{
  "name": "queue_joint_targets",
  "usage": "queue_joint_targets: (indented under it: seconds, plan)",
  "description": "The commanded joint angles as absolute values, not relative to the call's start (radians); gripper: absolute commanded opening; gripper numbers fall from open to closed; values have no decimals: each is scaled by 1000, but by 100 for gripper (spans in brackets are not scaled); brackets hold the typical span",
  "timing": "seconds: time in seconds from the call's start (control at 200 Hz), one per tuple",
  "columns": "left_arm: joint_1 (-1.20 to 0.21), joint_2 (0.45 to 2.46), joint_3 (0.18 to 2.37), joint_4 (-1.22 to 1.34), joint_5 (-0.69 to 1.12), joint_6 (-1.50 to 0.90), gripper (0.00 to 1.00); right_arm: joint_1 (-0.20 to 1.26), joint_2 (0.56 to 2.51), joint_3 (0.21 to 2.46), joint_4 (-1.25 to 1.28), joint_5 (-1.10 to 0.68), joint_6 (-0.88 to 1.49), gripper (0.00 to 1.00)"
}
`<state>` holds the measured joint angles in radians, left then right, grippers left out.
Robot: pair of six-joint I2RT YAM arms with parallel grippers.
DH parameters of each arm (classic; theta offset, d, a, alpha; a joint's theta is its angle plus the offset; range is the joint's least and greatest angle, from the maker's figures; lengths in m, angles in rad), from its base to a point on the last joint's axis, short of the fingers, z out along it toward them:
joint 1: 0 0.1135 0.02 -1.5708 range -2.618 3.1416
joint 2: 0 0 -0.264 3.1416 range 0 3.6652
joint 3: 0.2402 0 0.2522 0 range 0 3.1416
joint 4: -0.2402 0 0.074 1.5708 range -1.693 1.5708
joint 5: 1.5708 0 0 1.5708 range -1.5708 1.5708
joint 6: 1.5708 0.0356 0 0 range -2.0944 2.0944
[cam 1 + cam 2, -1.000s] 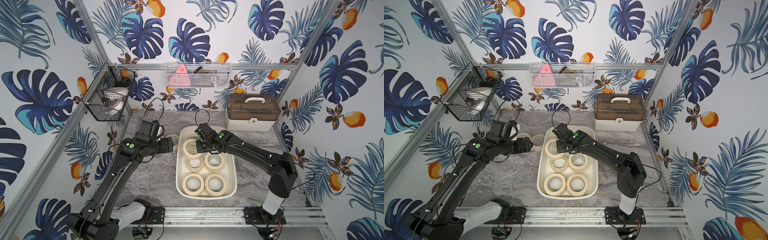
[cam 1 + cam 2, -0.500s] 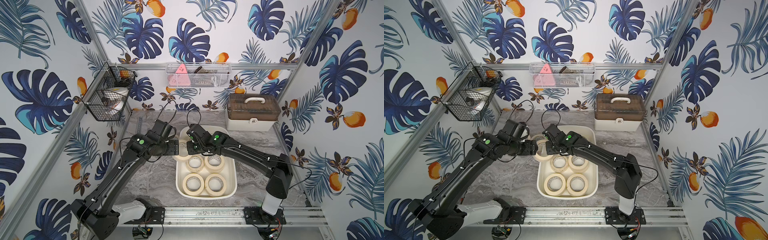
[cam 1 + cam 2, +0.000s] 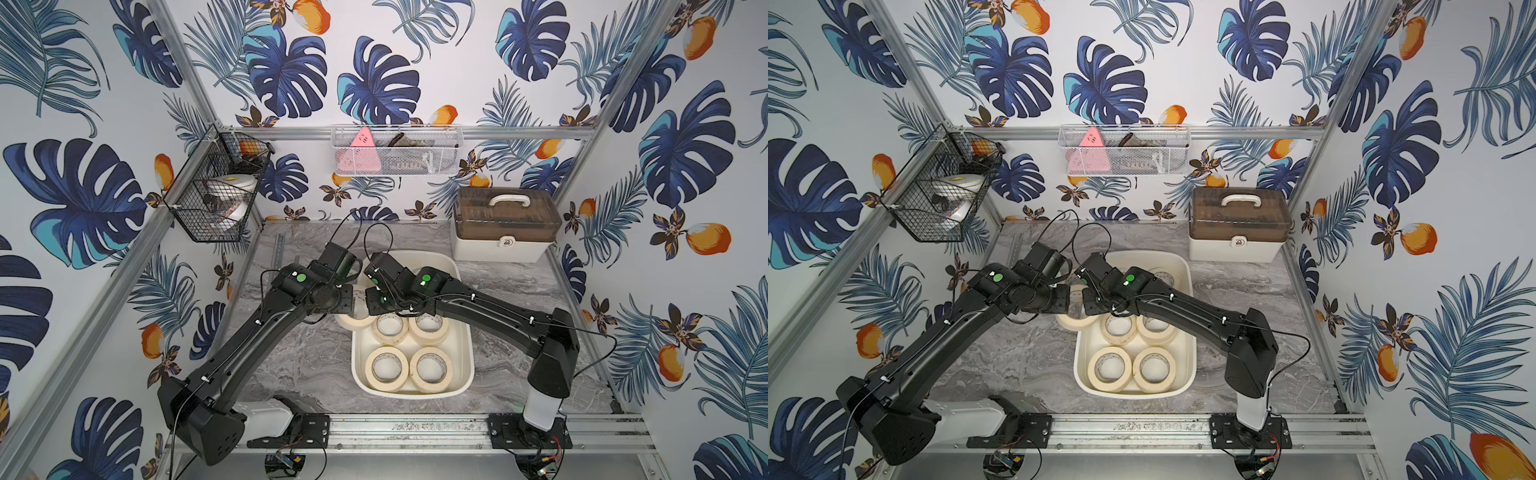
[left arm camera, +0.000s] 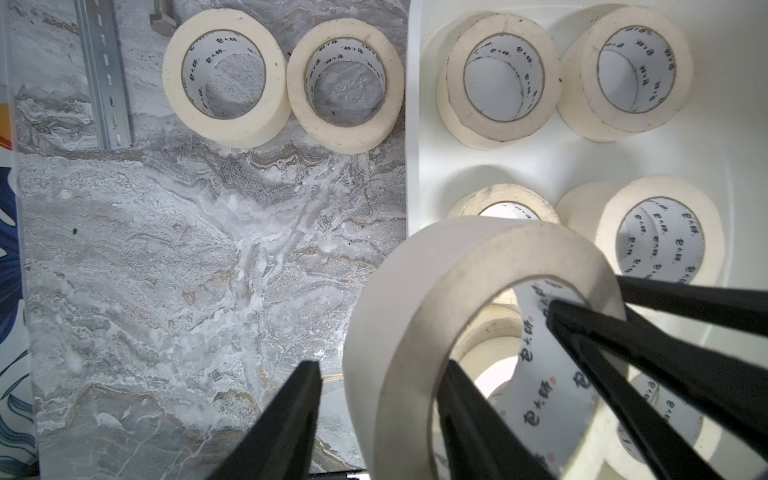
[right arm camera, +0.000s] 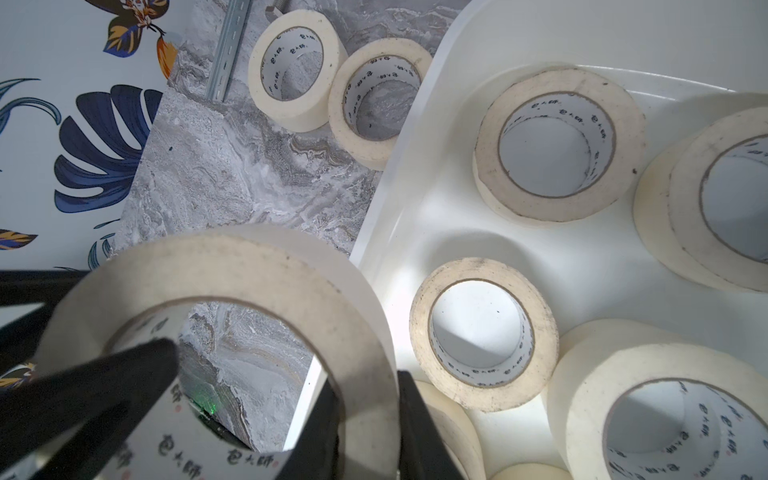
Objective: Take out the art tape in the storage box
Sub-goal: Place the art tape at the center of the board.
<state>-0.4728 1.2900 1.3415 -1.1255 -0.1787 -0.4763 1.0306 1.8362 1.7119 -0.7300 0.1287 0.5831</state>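
Observation:
The storage box (image 3: 467, 332) (image 3: 1192, 332) is a cream-white tub holding several art tape rolls (image 3: 388, 368) (image 3: 1152, 368). One roll (image 3: 357, 322) (image 4: 415, 291) (image 5: 249, 257) hangs tilted over the box's left rim. My right gripper (image 5: 368, 382) is shut on that roll's wall, one finger inside the hole and one outside. My left gripper (image 4: 380, 365) straddles the opposite wall, open. Its inner finger is in the hole, and its outer finger (image 4: 299, 415) stands a small gap off the roll. Two more rolls (image 4: 224, 79) (image 4: 345, 87) lie on the table left of the box.
A brown-lidded case (image 3: 505, 224) stands at the back right. A black wire basket (image 3: 220, 187) hangs on the left wall and a white mesh basket (image 3: 397, 151) on the back wall. A metal rail (image 4: 104, 75) and a bolt (image 4: 162, 16) lie by the loose rolls.
My right gripper has carried the roll left from inside the box to its left rim. My left arm has swung right to meet it, and its jaws have narrowed around the roll's wall.

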Motion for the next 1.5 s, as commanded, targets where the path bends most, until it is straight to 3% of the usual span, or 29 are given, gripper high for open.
queue_joint_targets:
  seconds: [0.0, 0.2, 0.345, 0.455, 0.585, 0.946, 1.296, 1.491]
  plan:
    - [-475, 1297, 1332, -1109, -184, -477, 39, 1035, 1830, 1711, -703, 134, 583, 10]
    - [-475, 1288, 1324, -1071, -159, -468, 14, 1040, 1815, 1703, -695, 143, 570, 22]
    - [-474, 1278, 1315, -1044, -150, -478, 0, 1040, 1783, 1695, -690, 150, 561, 44]
    - [-473, 1269, 1317, -1025, -162, -497, 0, 1040, 1728, 1660, -653, 141, 558, 58]
    - [-471, 1259, 1326, -1019, -230, -532, 0, 1040, 1678, 1639, -655, 161, 545, 66]
    - [-349, 1241, 1239, -943, -312, -625, 0, 1037, 1569, 1608, -705, 229, 540, 71]
    - [-215, 1229, 968, -770, -246, -720, 0, 1020, 1458, 1508, -713, 317, 531, 75]
    - [-210, 1232, 832, -639, -239, -773, 0, 981, 1412, 1447, -726, 316, 534, 75]
